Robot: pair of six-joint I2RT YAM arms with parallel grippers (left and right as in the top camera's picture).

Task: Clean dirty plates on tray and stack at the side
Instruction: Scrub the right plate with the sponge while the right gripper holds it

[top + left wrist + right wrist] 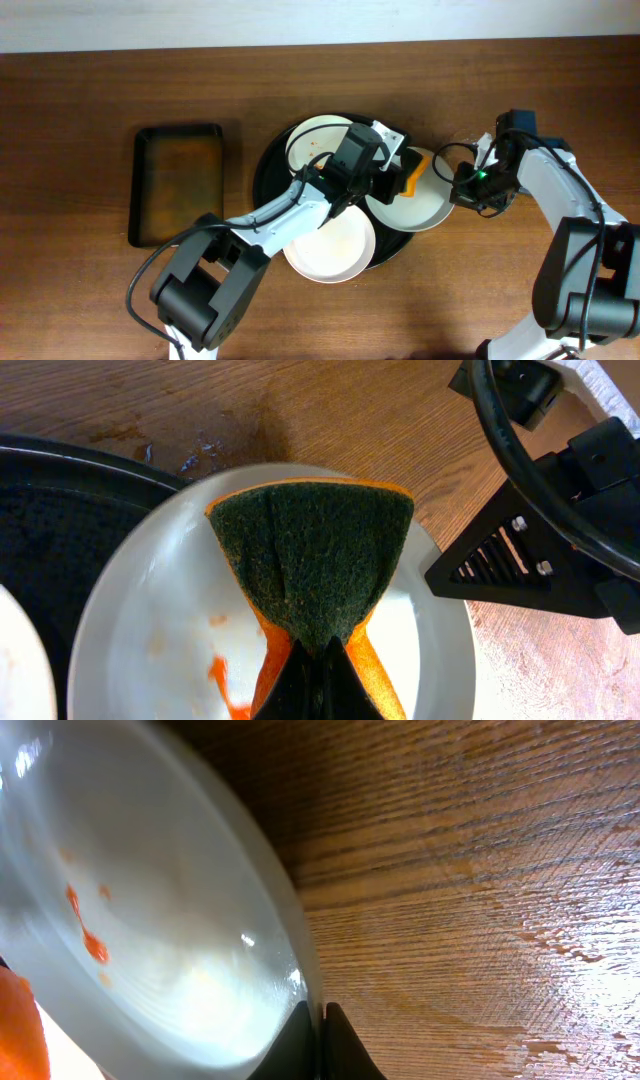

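Note:
Three white plates lie on or over the round black tray (268, 172): one at the back (312, 138), one at the front (332, 252), and one at the right (425, 205) overhanging the tray's rim. My left gripper (390, 180) is shut on an orange sponge with a dark green scouring face (315, 560) and presses it onto the right plate (140, 630), beside an orange-red smear (222, 682). My right gripper (458, 187) is shut on that plate's right rim (305, 970), seen with sauce smears (90, 942) in the right wrist view.
A smaller rectangular black tray with a brownish inside (178, 185) lies at the left. Bare wooden table (90, 290) surrounds everything. A white strip (300, 25) runs along the back edge. The right arm (560, 510) shows close beside the plate in the left wrist view.

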